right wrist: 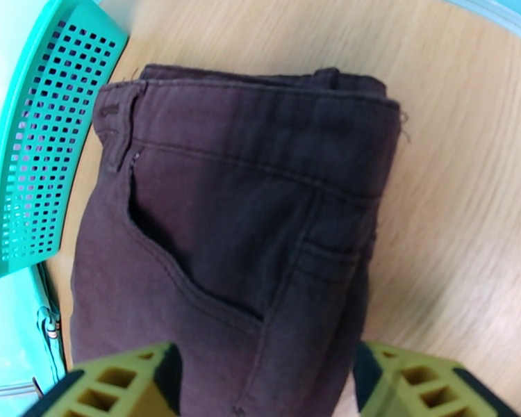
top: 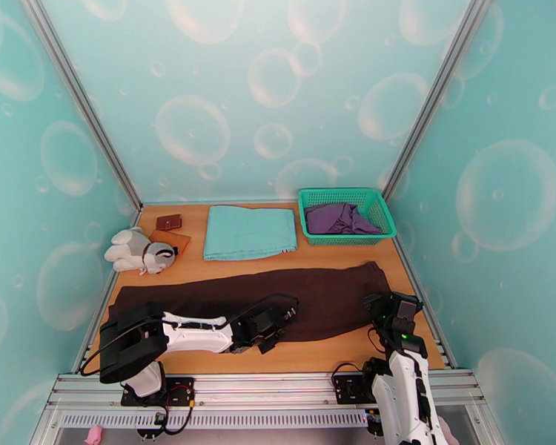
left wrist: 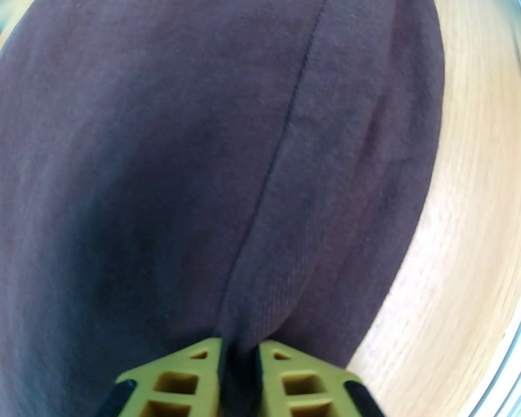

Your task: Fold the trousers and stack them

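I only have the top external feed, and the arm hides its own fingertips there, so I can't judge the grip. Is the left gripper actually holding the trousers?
Observer: Yes. In the left wrist view the left gripper is shut on a raised fold of the trousers, with the cloth pinched between its yellow fingers.
Operator: And the right gripper, is it gripping too?
Observer: No. In the right wrist view the right gripper is open, its fingers wide apart on either side of the trousers' waist end. I cannot tell whether they touch the cloth.
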Motion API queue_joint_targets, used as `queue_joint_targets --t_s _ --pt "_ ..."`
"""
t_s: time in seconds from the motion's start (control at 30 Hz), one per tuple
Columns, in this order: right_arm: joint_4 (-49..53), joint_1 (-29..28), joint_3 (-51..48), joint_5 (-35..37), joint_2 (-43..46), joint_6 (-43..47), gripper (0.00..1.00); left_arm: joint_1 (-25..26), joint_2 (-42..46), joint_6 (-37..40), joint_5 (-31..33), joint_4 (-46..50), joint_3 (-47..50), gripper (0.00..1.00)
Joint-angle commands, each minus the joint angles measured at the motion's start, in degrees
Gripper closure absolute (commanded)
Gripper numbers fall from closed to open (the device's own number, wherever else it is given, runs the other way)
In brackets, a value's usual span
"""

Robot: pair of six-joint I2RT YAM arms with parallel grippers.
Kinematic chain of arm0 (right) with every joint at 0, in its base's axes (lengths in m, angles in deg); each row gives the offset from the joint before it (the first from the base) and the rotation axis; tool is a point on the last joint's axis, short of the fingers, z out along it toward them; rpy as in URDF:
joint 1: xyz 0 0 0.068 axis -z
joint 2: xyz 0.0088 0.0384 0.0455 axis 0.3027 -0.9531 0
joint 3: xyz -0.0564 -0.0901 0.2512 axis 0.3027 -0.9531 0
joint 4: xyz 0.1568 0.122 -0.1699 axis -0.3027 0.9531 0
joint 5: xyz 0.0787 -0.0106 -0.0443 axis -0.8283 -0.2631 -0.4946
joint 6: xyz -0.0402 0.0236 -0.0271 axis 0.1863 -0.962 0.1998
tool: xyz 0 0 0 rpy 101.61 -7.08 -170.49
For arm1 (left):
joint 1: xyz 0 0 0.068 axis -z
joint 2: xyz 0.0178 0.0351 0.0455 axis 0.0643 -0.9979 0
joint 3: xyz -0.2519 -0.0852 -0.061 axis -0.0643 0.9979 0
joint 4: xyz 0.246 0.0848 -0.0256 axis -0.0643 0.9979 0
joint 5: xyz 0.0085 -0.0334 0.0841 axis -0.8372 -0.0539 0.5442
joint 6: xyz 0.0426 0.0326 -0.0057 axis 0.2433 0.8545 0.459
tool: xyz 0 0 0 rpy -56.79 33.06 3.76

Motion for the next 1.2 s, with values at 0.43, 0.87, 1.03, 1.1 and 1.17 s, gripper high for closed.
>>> queue_joint_targets --t_s 0.43,0.87,1.03,1.1,1.17 --pt "7.36 -0.77 3.36 8.05 -0.44 -2.7 0.3 -1.4 4.97 -3.15 6.44 -2.97 -0.43 1.0" --pt "-5.04 -0.09 2.49 7.71 -11.06 -3.95 0.86 -1.49 5.88 -3.39 7.38 -3.6 -0.37 1.0" --pt "-4.55 -0.02 3.51 9.34 -9.09 -2.74 0.95 -1.45 7.02 -3.7 7.49 -3.56 0.03 1.0" --pt "-4.9 0.15 4.3 9.36 -8.81 -2.0 1.0 -1.48 7.66 -3.43 7.22 -3.64 0.01 1.0" --pt "-6.1 0.2 5.22 9.12 -9.4 -0.68 1.0 -1.46 8.6 -3.0 6.4 -3.65 0.14 1.0"
